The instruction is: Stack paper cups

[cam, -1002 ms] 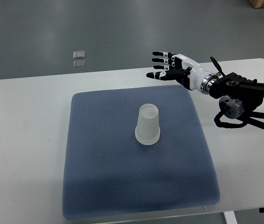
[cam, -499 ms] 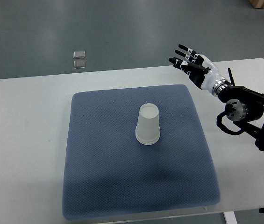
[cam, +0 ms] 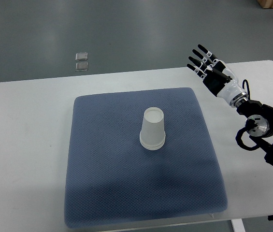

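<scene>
Paper cups (cam: 152,129) stand stacked upside down at the middle of the blue mat (cam: 102,193) on the tabletop (cam: 25,145). Well apart, the right hand (cam: 212,74) hovers, fingers (cam: 200,60) spread, holding nothing.

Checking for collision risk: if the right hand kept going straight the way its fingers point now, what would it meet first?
Probably nothing. The right hand, fingers spread, points up-left over the table's far edge toward bare floor. The cup stack and blue mat lie off that line.

1 camera only — high on the robot's side, looking steeply down at the white table (cam: 25,145).
</scene>
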